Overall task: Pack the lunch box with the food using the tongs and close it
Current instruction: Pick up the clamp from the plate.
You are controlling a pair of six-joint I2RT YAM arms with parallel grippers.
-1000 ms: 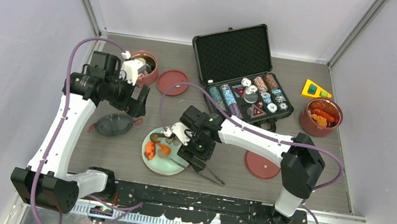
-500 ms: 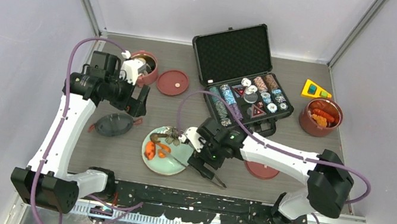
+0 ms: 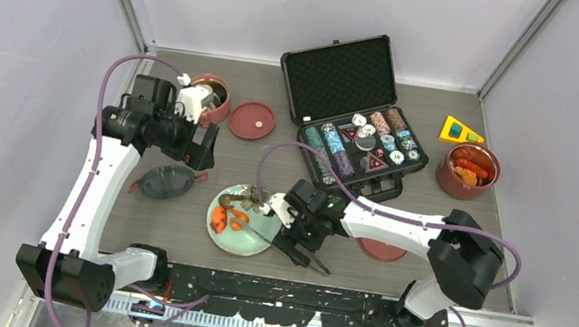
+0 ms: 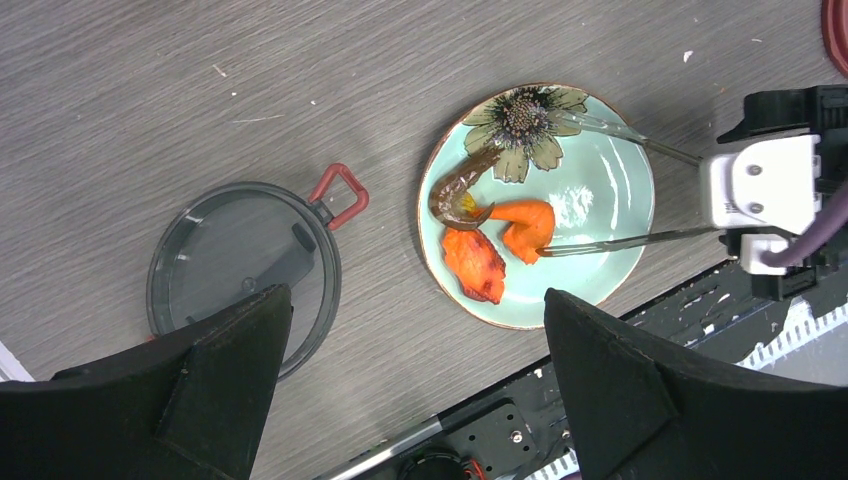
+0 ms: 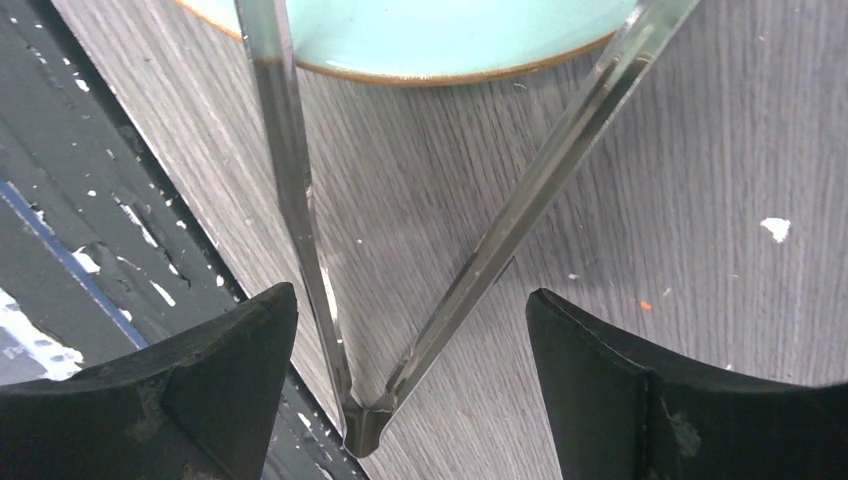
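Observation:
The silver tongs point(image 3: 308, 256) lie flat, their joined end point(image 5: 368, 425) on the table near the front rail. Their two arms point(image 4: 620, 240) reach over the pale green plate point(image 3: 242, 244). My right gripper point(image 3: 298, 233) hovers open above them, its fingers point(image 5: 230, 360) wide on either side of the arms and touching neither. Orange shrimp pieces point(image 4: 478, 265) and a dark sausage point(image 4: 455, 190) rest on the plate. My left gripper point(image 3: 200, 152) hangs open and empty, high above the table left of the plate. One lunch box tier point(image 3: 210, 97) stands at the back left; another tier point(image 3: 467, 170) at the right holds orange food.
The dark translucent top lid point(image 4: 240, 280) lies left of the plate. Red inner lids lie at the back point(image 3: 252, 120) and under the right arm point(image 3: 382, 250). An open black case of poker chips point(image 3: 350, 94) fills the back middle, with a yellow wedge point(image 3: 460, 131) beyond it.
My right gripper's jaws have spread wider around the tongs, and the right arm has swung rightward, towards the tongs' joined end. The left arm has not moved.

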